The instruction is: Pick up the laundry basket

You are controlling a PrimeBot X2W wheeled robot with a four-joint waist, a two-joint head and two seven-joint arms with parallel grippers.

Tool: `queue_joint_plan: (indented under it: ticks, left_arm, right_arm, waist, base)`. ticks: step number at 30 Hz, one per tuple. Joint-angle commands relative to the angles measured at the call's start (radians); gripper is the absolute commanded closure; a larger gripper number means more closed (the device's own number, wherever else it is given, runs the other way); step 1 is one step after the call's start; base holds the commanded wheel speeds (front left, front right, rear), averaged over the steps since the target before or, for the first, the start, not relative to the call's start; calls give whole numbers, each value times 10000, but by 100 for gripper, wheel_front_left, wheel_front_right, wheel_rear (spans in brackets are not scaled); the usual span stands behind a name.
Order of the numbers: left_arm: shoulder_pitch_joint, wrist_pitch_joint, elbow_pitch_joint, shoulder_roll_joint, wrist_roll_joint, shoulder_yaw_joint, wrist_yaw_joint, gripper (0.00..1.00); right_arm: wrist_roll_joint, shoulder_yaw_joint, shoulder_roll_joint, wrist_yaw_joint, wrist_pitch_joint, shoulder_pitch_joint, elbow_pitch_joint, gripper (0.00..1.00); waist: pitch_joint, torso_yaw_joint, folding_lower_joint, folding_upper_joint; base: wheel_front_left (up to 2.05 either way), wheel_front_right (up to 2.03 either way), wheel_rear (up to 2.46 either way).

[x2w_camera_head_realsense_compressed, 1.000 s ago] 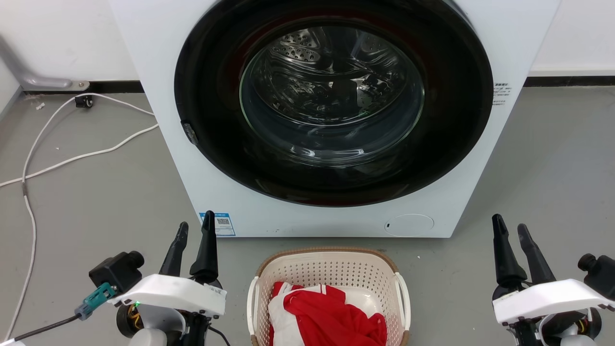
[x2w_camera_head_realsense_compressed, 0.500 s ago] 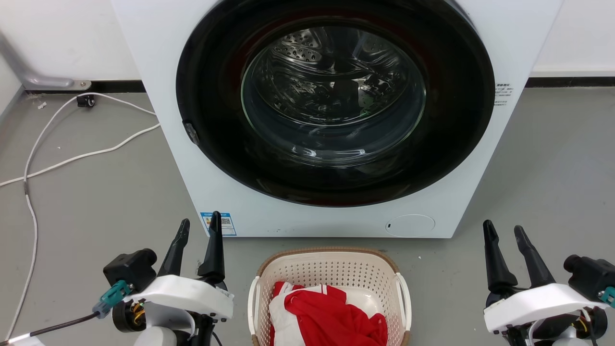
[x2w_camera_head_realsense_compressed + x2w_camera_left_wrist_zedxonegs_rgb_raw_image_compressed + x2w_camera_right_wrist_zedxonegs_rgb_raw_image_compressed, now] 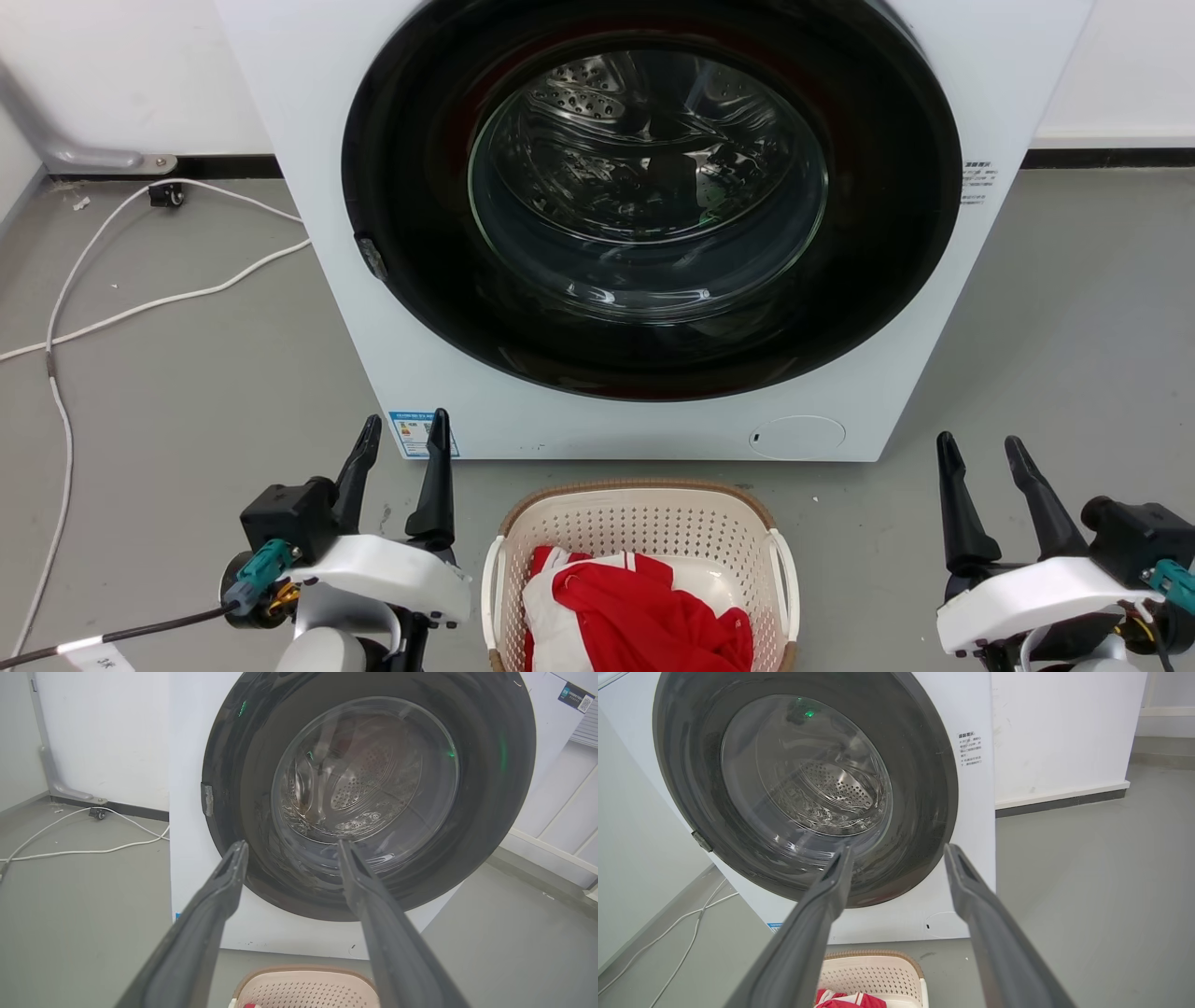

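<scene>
Grey floor (image 3: pixel 187 392) runs back to a white wall, and a white front-loading washing machine (image 3: pixel 308 140) stands on it with its round glass door (image 3: pixel 644 187) facing the robot. The laundry basket (image 3: pixel 644 532) sits on the floor just in front of the machine's base, its near end cut off by the bottom edge of the head view. A red and white cloth (image 3: pixel 644 616) lies bunched inside it. The left gripper (image 3: pixel 406 417) is just beside the basket's left side, its two dark fingers spread apart and pointing toward the machine, clear of the basket. The right gripper (image 3: pixel 978 439) is well apart from the basket's right handle (image 3: pixel 782 569), its fingers likewise spread. In the left wrist view the basket's brown rim shows low between the fingers. A white cable (image 3: pixel 168 301) trails across the floor left of the machine.
</scene>
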Motion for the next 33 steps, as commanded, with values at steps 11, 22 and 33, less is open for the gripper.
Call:
queue_joint_plan:
  ticks: [11,22,33]
  left_arm:
    - [-203,-302,116,-7,1104,-148,145,0]
    - [-251,-498,266,-15,1902,-246,188,0]
    - [-257,-678,394,-21,2572,-303,273,0]
  right_arm:
    - [-1107,2,29,0,-223,89,-164,0]
    - [-1969,-5,38,-1,-352,127,-163,0]
    - [-2689,0,47,-1,-484,179,-166,0]
  waist:
    - [-18,13,0,0]
    - [-7,14,0,0]
    - [2,12,0,0]
  base:
    - [0,0,0]
    - [0,0,0]
    - [0,0,0]
